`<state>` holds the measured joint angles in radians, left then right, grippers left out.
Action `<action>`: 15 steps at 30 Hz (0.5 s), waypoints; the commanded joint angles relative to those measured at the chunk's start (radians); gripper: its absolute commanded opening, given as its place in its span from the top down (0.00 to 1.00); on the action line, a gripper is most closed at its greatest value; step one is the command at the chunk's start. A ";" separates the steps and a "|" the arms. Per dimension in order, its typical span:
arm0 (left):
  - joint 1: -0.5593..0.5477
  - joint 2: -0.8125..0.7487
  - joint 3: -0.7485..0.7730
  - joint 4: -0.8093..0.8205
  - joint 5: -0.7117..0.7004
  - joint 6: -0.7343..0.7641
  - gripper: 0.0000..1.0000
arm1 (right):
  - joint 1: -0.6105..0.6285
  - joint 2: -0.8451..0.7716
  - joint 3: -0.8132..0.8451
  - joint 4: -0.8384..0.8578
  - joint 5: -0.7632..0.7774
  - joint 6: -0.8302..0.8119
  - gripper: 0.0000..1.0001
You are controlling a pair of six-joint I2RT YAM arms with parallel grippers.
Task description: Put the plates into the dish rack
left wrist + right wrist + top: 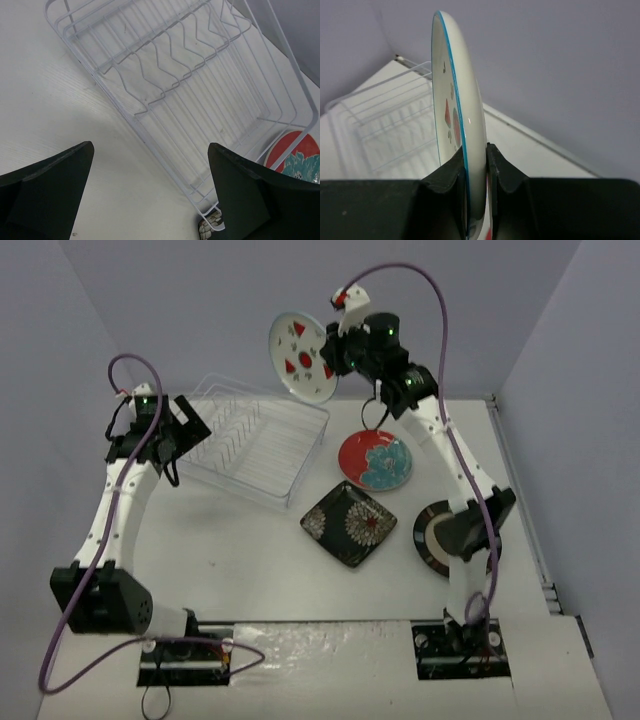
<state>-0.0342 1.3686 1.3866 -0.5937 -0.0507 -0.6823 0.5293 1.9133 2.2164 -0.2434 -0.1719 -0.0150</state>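
My right gripper (338, 352) is shut on the rim of the white plate with red fruit marks (300, 356) and holds it upright in the air above the far right end of the white wire dish rack (255, 440). In the right wrist view the plate (462, 115) stands edge-on between my fingers (506, 175). The red plate with the teal flower (375, 460), the black square floral plate (348, 522) and the dark-rimmed plate (432, 535) lie on the table. My left gripper (185, 430) is open and empty at the rack's left end (170, 90).
The right arm's forearm crosses over the dark-rimmed plate. Walls enclose the table at the back and both sides. The red plate (295, 152) and a corner of the black plate (210, 227) show past the rack in the left wrist view.
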 commanded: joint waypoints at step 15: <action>0.028 0.182 -0.022 0.113 0.127 -0.035 0.03 | -0.015 0.368 0.090 0.846 -0.363 -0.219 1.00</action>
<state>-0.0063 1.4926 1.3695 -0.5287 0.0739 -0.6479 0.5046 2.3048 2.1996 0.2088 -0.4483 -0.2684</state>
